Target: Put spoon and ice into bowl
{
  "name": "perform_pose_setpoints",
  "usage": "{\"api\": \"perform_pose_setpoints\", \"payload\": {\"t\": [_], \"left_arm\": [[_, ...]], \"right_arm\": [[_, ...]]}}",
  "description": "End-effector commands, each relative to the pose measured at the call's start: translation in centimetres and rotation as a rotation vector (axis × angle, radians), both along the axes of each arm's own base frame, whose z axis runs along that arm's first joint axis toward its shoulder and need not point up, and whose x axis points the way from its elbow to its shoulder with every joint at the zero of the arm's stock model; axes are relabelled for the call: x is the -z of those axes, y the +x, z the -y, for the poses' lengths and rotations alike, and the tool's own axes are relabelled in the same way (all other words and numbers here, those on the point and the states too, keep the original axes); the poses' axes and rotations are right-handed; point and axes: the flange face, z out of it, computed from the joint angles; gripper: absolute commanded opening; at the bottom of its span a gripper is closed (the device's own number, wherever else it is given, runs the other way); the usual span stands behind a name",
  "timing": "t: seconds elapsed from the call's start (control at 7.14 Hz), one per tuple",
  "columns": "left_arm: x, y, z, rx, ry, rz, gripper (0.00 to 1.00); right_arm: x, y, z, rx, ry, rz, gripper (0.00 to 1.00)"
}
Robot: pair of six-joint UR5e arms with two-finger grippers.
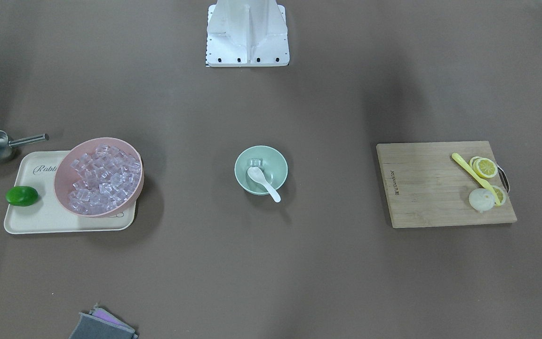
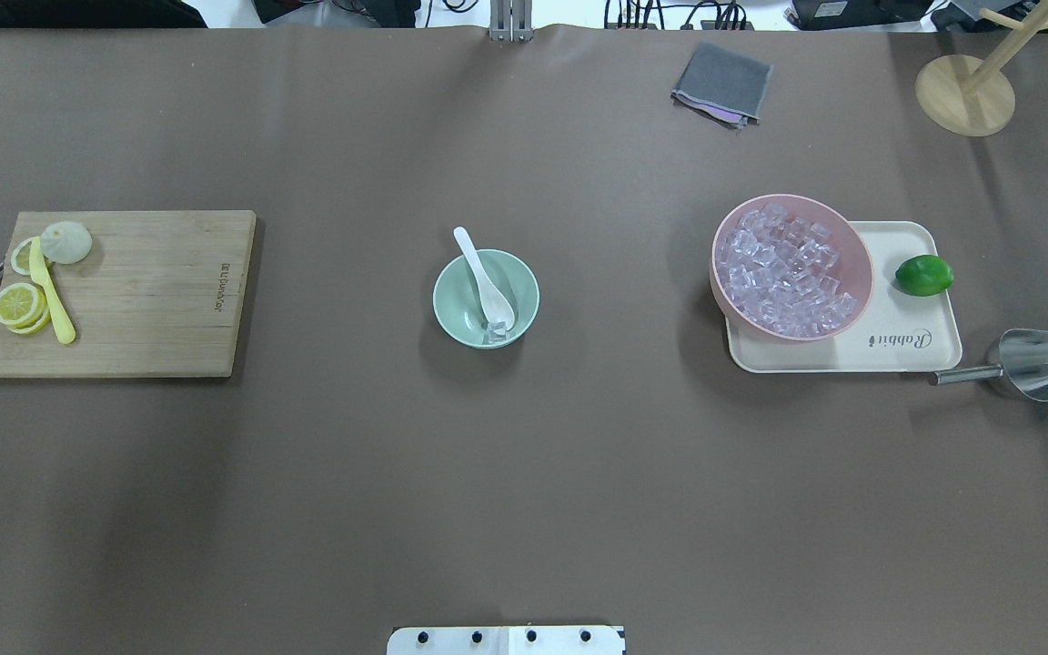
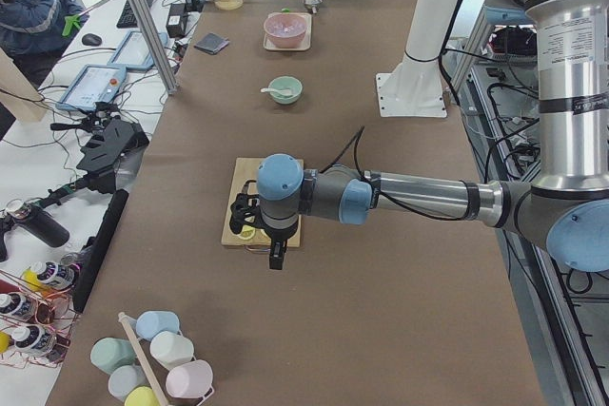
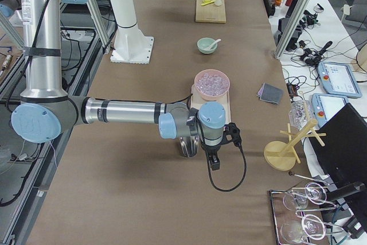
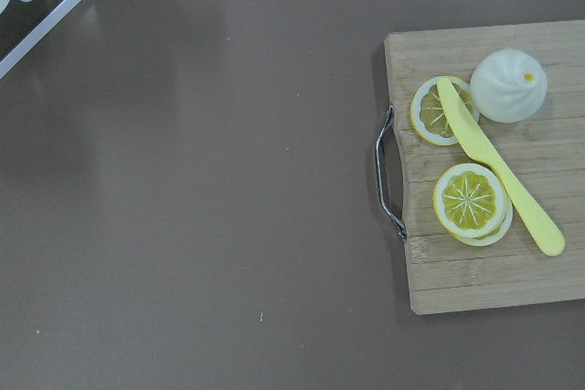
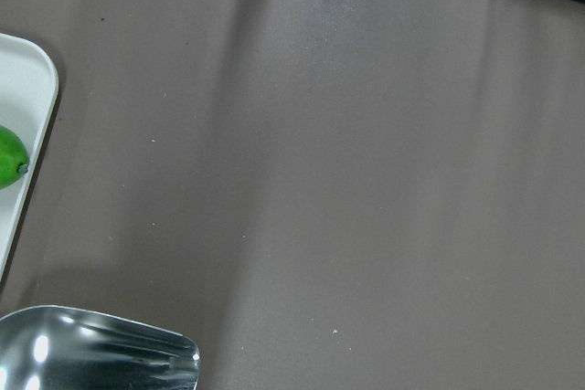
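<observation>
The mint-green bowl (image 1: 240, 160) stands at the table's middle, also in the overhead view (image 2: 451, 314). The white spoon (image 1: 258, 178) lies in it, scoop down, handle over the rim (image 2: 468, 246). One clear ice cube (image 2: 493, 333) sits in the bowl beside the scoop. More ice fills the pink bowl (image 2: 792, 268). My left gripper (image 3: 276, 254) hangs over the cutting board's end, far from the bowl. My right gripper (image 4: 213, 162) hangs over bare table beside the metal scoop. Both show only in the side views, so I cannot tell whether they are open or shut.
The pink bowl and a lime (image 2: 924, 275) sit on a cream tray (image 2: 906, 350). A metal scoop (image 2: 1038, 364) lies beside it. A wooden board (image 2: 151, 300) holds lemon slices, a yellow utensil and a bun. A grey cloth (image 2: 722, 82) lies at the far edge.
</observation>
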Motion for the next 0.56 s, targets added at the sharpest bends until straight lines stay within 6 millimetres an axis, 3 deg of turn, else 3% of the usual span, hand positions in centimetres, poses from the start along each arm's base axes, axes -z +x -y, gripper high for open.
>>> {"api": "perform_pose_setpoints", "payload": {"t": [0.0, 0.42], "left_arm": [[-0.29, 0.01, 0.22, 0.000, -0.005, 0.000, 0.98], [-0.39, 0.09, 0.41, -0.002, -0.006, 0.000, 0.98]], "right_arm": [[-0.12, 0.01, -0.04, -0.001, -0.003, -0.002, 1.00], [0.19, 0.00, 0.20, -0.001, 0.005, -0.001, 1.00]]}}
